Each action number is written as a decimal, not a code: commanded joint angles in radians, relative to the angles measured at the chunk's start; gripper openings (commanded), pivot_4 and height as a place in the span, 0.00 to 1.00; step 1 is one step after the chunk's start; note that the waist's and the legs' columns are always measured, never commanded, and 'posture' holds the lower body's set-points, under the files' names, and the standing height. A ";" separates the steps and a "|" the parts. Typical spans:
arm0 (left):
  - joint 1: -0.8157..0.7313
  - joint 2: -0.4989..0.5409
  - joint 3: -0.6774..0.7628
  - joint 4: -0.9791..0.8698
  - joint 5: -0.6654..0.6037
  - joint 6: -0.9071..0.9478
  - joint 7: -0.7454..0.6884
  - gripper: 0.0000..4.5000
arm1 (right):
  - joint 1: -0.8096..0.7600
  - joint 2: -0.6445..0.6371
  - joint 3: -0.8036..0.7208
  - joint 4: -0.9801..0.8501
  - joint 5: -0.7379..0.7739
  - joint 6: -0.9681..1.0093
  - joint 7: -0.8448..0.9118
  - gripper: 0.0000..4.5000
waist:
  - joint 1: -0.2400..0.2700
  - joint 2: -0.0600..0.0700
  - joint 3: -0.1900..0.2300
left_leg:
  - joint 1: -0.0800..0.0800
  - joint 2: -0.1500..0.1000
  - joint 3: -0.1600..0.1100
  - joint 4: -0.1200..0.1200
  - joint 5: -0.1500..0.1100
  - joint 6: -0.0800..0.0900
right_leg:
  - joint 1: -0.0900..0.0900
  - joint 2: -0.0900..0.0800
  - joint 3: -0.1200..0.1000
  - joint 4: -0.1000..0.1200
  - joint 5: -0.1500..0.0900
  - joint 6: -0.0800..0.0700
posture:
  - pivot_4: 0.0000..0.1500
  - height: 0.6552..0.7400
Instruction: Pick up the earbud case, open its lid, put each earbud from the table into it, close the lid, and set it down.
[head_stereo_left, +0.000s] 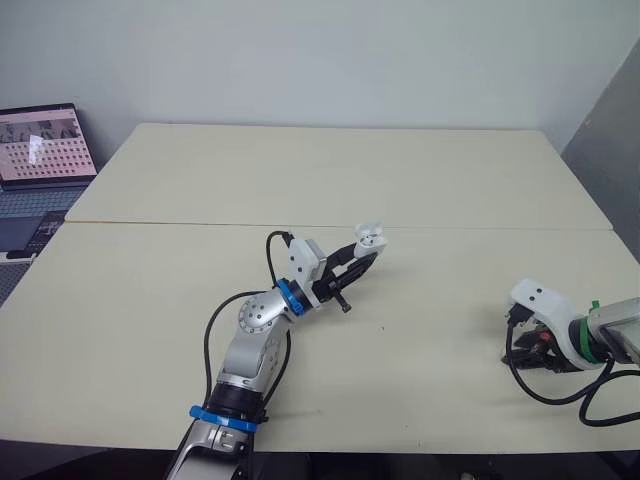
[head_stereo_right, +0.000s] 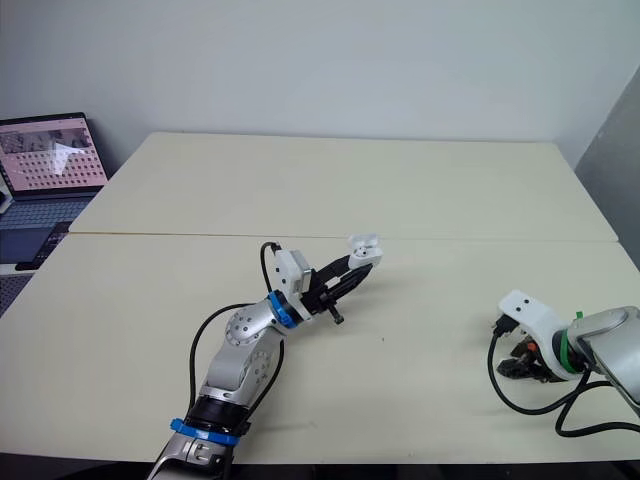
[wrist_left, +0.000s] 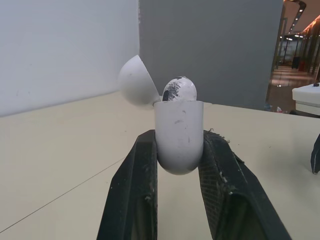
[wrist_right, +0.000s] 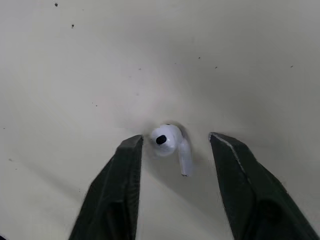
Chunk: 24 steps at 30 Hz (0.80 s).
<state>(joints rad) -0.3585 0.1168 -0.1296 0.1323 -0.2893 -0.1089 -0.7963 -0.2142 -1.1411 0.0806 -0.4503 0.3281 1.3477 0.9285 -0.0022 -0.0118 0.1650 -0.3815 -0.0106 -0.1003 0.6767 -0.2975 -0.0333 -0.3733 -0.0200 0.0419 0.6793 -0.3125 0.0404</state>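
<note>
Your left gripper (wrist_left: 180, 145) clamps the open white plastic case (wrist_left: 178, 132), first white earbud (wrist_left: 179, 90) seated. Right gripper (wrist_right: 176, 141), spread, straddles the second earbud (wrist_right: 167, 137).

The table (head_stereo_left: 330, 180) is pale cream, with a seam (head_stereo_left: 200, 224) across its middle. One white earbud (wrist_right: 167, 140) lies on it.

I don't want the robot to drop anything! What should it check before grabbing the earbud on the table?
1. Left hand grips the earbud case: ok.
2. Lid open: ok.
3. Seated earbud sits in the case: ok.
4. Right hand open: ok.
5. Table earbud lies between its fingers: ok.
6. Second slot free: cannot tell.
</note>
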 joint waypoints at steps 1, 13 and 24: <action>-0.006 -0.004 -0.004 -0.018 -0.001 -0.016 0.003 0.17 | 0.017 -0.012 0.007 -0.010 0.028 -0.010 -0.008 0.18 | 0.001 0.000 0.000 | 0.000 0.000 0.000 0.000 0.000 0.000 | 0.000 0.000 0.000 0.000 0.000 0.000 | 1.00 1.00; 0.001 -0.002 -0.005 -0.024 -0.003 -0.013 0.005 0.17 | 0.015 0.151 -0.126 0.018 0.001 -0.498 -0.048 0.09 | -0.002 0.000 0.000 | 0.000 0.000 0.001 0.000 0.000 0.000 | 0.000 0.001 0.000 0.000 0.000 0.000 | 1.00 1.00; 0.002 -0.016 -0.005 -0.099 -0.114 0.071 -0.056 0.17 | -0.119 0.671 -0.262 -0.021 0.205 -0.782 -0.275 0.09 | -0.002 -0.001 0.001 | 0.000 0.000 0.000 0.000 0.000 -0.001 | -0.001 0.000 0.000 0.001 0.000 0.000 | 1.00 1.00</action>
<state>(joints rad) -0.3527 0.1098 -0.1319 0.0985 -0.3649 -0.0464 -0.8397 -0.3057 -0.4931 -0.1460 -0.4186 0.4752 0.5627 0.7029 -0.0046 -0.0124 0.1659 -0.3819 -0.0106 -0.1004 0.6768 -0.2971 -0.0339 -0.3740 -0.0197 0.0424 0.6802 -0.3125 0.0405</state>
